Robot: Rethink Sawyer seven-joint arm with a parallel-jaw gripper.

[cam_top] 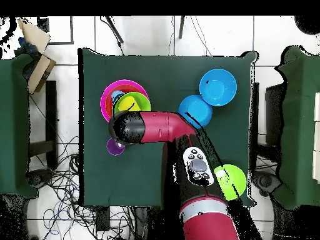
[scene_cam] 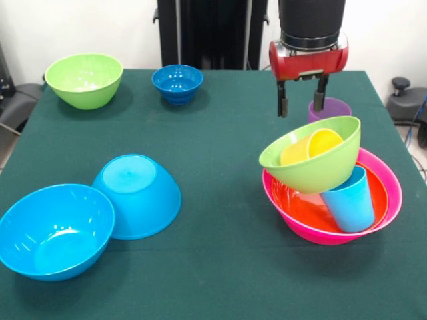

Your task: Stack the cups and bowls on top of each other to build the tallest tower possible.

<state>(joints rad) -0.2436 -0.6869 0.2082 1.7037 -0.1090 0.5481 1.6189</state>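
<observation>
The tower stands at the right in the front view: a large pink bowl (scene_cam: 373, 230) holds an orange bowl (scene_cam: 300, 205) and a light blue cup (scene_cam: 351, 200). A lime green bowl (scene_cam: 313, 167) rests tilted on them with a yellow cup (scene_cam: 317, 144) lying in it. My gripper (scene_cam: 301, 110) hangs open and empty just above and behind this pile. A purple cup (scene_cam: 333, 109) stands behind the pile, close to one finger. In the overhead view the arm covers the gripper beside the pink bowl (cam_top: 107, 94), the lime bowl (cam_top: 132, 102) and the purple cup (cam_top: 114, 147).
A second lime green bowl (scene_cam: 85, 80) (cam_top: 230, 181) and a small dark-blue footed bowl (scene_cam: 177, 83) stand at the far left. Two bright blue bowls sit at the near left, one upright (scene_cam: 53, 230) (cam_top: 218, 87) and one upside down (scene_cam: 137, 195) (cam_top: 189, 107), touching each other.
</observation>
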